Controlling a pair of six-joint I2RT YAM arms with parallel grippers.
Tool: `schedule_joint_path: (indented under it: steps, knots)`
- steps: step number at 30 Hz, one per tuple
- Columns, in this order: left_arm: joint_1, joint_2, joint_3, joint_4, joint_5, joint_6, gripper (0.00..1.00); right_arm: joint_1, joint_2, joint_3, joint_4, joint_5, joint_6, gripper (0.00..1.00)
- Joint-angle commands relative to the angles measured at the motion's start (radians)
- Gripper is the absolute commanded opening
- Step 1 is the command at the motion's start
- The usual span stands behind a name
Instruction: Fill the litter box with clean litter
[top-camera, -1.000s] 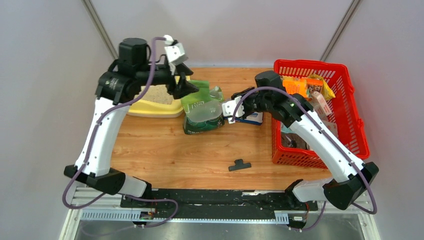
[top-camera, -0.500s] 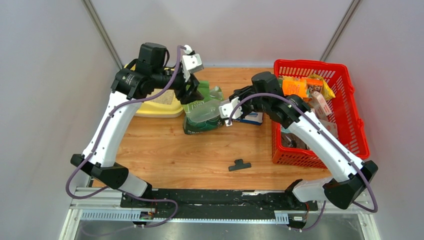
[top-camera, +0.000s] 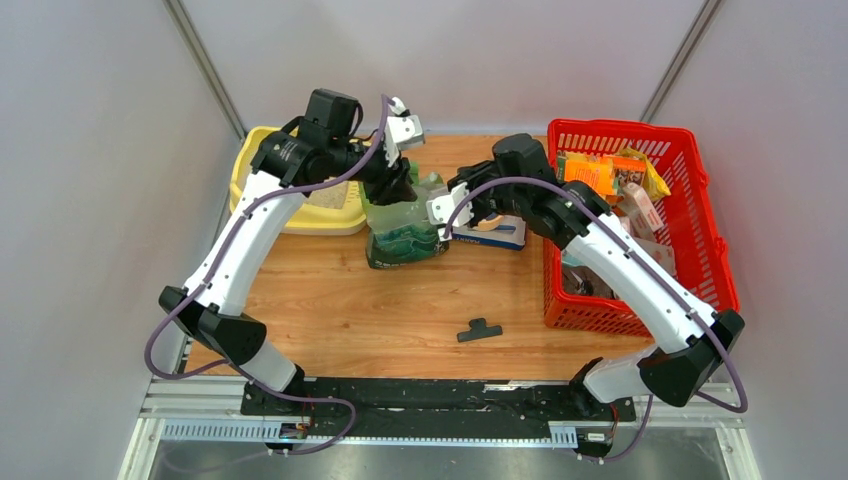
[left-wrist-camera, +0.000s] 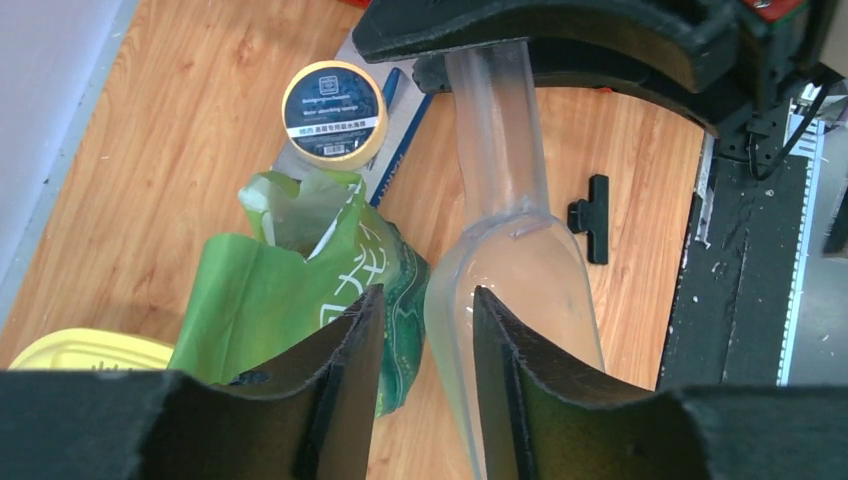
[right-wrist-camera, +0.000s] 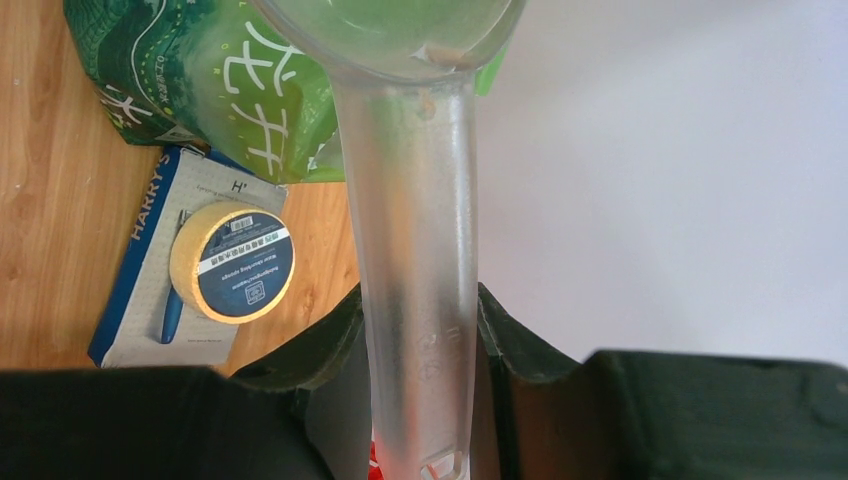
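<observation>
R gripper (right-wrist-camera: 420, 315) is clamped on the handle of the clear scoop (right-wrist-camera: 412, 200); in the R wrist view I see both fingers pressed against it. The scoop bowl hangs over the green pouch (top-camera: 400, 238), which stands mid-table (top-camera: 330, 300) w/ its top open. The bowl looks nearly empty, just a few grains at the neck.

L gripper (left-wrist-camera: 427, 300) sits above the pouch's upper edge. Its fingers are apart w/ a narrow gap and nothing pinched that I can see; pouch and scoop bowl show through the gap.

Litter box (top-camera: 248, 152) is at the far L corner, just beside the pouch. It has a patch of beige litter (top-camera: 322, 195) in it, partly hidden by the L arm.

Tape roll (left-wrist-camera: 333, 112) lies on a blue pack (right-wrist-camera: 130, 250) just R of the pouch. Red basket (top-camera: 715, 265) is at far R, black clip (top-camera: 480, 328) towards the front edge.
</observation>
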Motion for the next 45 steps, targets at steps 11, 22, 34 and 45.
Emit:
schedule_joint_path:
  steps: [11,22,34,45]
  knots:
    - [-0.001,0.021,-0.043,0.092,0.117,-0.108,0.0,-0.066,0.013,0.088,0.142,0.014,0.335,0.61]
    - [0.015,-0.243,-0.549,0.84,0.047,-0.393,0.0,-0.496,0.176,0.401,0.108,-0.687,1.661,0.9]
    - [0.001,-0.131,-0.486,0.925,-0.011,-0.404,0.0,-0.512,0.118,0.143,0.395,-0.944,2.018,0.91]
    - [-0.036,-0.082,-0.445,0.959,-0.056,-0.389,0.0,-0.467,0.167,0.152,0.412,-0.938,2.034,0.78]
